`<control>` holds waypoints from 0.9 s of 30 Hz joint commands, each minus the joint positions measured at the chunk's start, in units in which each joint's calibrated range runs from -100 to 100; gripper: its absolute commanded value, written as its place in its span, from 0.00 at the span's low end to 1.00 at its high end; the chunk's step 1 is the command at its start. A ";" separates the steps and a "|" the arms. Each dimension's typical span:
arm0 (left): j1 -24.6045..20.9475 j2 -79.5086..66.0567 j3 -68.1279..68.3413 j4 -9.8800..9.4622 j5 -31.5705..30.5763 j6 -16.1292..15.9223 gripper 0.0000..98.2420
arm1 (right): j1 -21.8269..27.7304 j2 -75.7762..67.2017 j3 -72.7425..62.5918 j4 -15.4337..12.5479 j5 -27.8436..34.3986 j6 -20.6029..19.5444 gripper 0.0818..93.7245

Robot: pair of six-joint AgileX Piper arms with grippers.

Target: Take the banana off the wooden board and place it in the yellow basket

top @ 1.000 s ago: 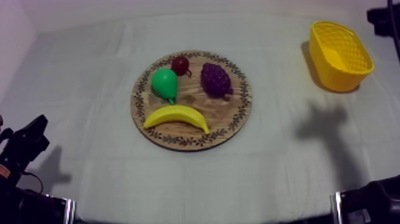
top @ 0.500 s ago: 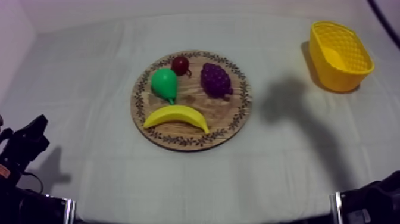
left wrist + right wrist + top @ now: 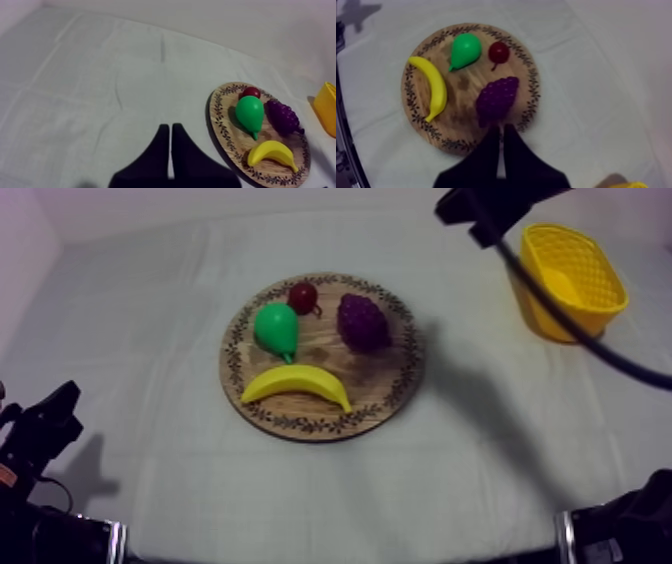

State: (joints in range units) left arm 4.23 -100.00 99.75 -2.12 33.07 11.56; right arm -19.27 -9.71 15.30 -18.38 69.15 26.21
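Observation:
A yellow banana (image 3: 297, 384) lies on the front part of the round wooden board (image 3: 400, 378), in front of a green pear (image 3: 276, 328). The yellow basket (image 3: 570, 280) stands at the far right. My right arm (image 3: 490, 203) reaches in high at the upper right, between board and basket. Its gripper (image 3: 501, 128) is shut, the fingers a narrow wedge hovering above the board's rim next to the grapes (image 3: 497, 97), well clear of the banana (image 3: 433, 90). My left gripper (image 3: 171, 131) is shut too, resting low at the left (image 3: 45, 428), far from the board (image 3: 220, 120).
A purple bunch of grapes (image 3: 362, 321) and a small red fruit (image 3: 303, 296) sit on the board's far half. The arm's shadow falls on the cloth right of the board. Open cloth lies to the left and in front.
My right arm has swung in from the upper right edge to above the table, and its shadow has slid left toward the board. Fruit, basket and left arm have not moved.

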 commanded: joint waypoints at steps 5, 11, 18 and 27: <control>0.01 0.00 0.03 0.00 0.00 0.02 0.00 | -3.38 7.06 0.19 -0.25 -1.19 0.85 0.16; 0.01 0.00 0.03 0.00 0.00 0.02 0.00 | -5.25 12.24 0.73 -0.89 -1.38 2.54 0.44; 0.01 0.00 0.03 0.00 0.00 0.01 0.00 | -8.05 17.66 -0.79 -0.66 -2.11 2.65 0.63; 0.01 0.00 0.03 0.00 0.00 0.00 0.00 | -10.70 25.94 -2.73 -0.99 -6.26 2.60 0.66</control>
State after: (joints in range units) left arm 4.23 -100.00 99.75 -2.12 33.05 11.56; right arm -29.84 14.71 12.70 -19.37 63.48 28.82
